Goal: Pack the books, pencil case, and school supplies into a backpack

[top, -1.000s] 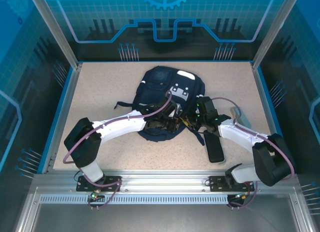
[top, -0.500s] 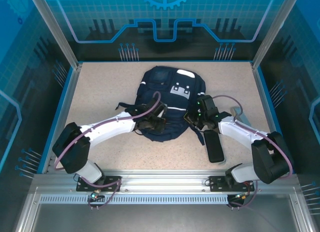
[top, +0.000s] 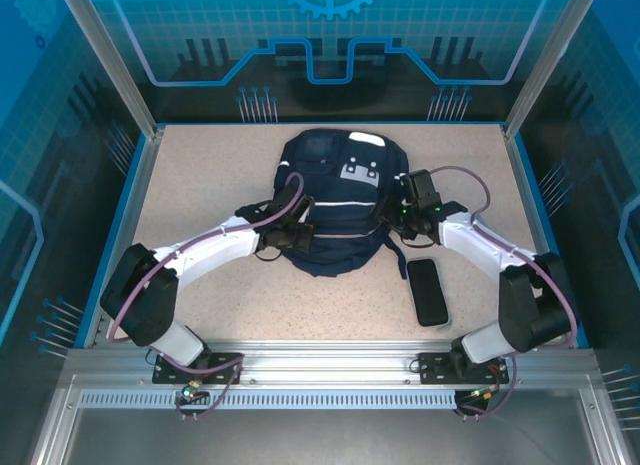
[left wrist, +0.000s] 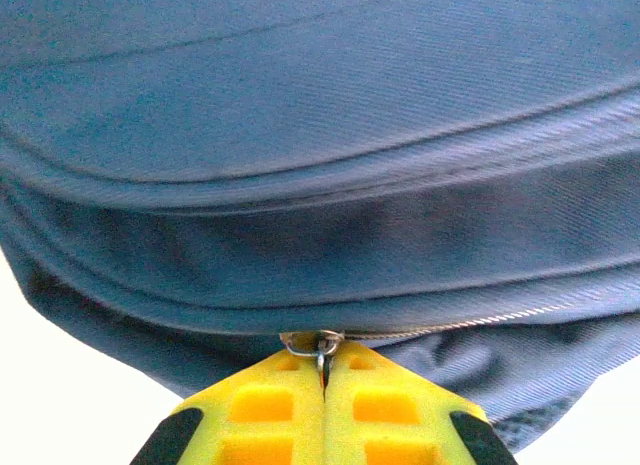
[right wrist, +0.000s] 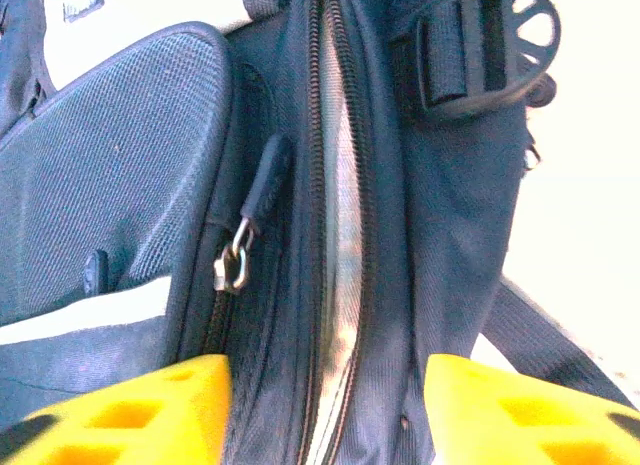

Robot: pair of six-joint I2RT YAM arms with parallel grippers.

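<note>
The navy backpack (top: 335, 200) lies flat in the middle of the table, white patches up. My left gripper (top: 299, 229) is at its left lower edge, shut on a small metal zipper pull (left wrist: 318, 342) at the end of a closed zipper line on the blue fabric (left wrist: 320, 135). My right gripper (top: 393, 217) is at the backpack's right side, open, with its yellow fingers (right wrist: 130, 405) either side of a partly open zipper seam (right wrist: 340, 225) without gripping it. A second slider with a pull tab (right wrist: 232, 270) hangs to the left of that seam. The books are hidden.
A flat black oblong item (top: 428, 291) lies on the table to the right of the backpack, near my right arm. A black strap buckle (right wrist: 485, 45) sits on the backpack's side. Blue walls border the speckled tabletop (top: 200, 175).
My left gripper has slid left and back along the backpack's lower edge with the zipper pull. My right gripper has moved back to the backpack's right side and opened. The backpack looks flatter.
</note>
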